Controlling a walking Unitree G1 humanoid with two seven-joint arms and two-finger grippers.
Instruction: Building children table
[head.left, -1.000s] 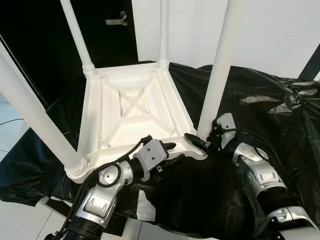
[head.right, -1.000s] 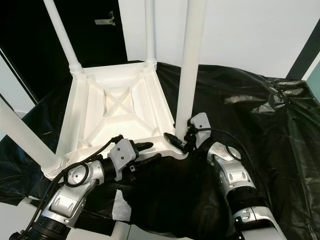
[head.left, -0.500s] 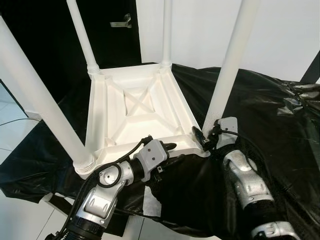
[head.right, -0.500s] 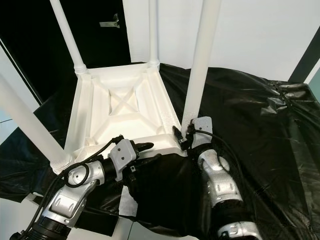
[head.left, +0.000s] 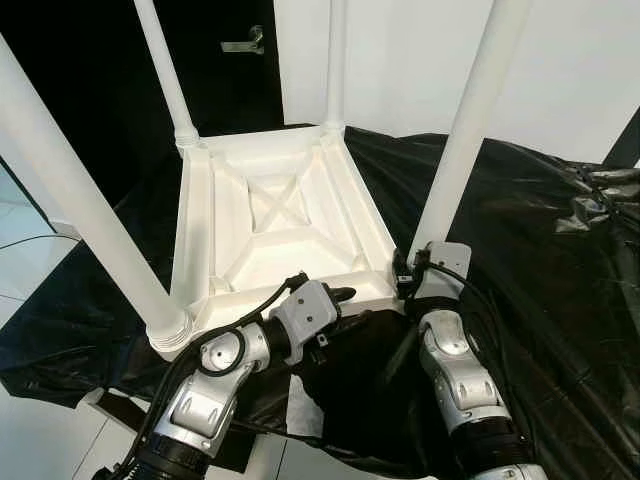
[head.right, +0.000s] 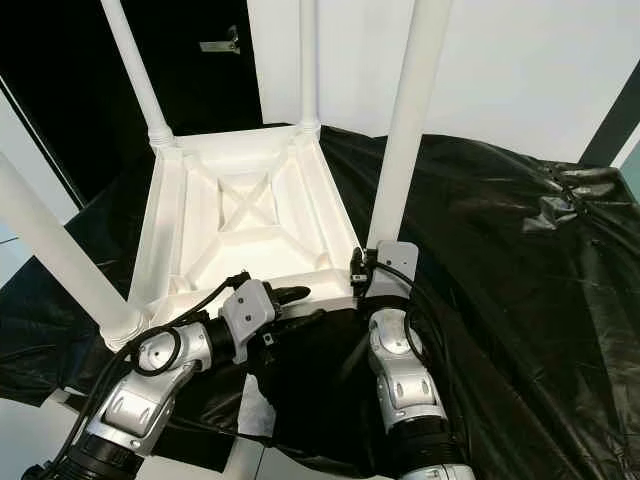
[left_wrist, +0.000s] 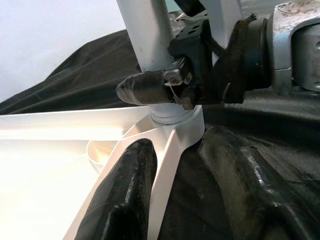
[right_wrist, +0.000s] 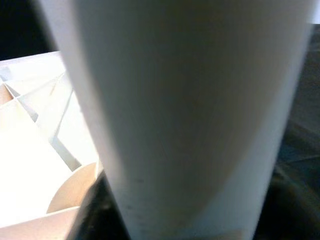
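On black sheet (head.left: 520, 220): upturned table (head.left: 270, 230) | right pincer (head.left: 405, 280) clamps near leg (head.left: 470, 130) | left pincer (head.left: 335, 310) straddles rim, parted

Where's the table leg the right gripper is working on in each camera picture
Left eye view: the near right leg rises right of centre, right gripper at its base.
Right eye view: same leg, just right of centre.
Left wrist view: leg stands at the table's corner, behind the right gripper's finger.
Right wrist view: leg seen very close.
Shared landmark: the white corner socket the leg stands in.
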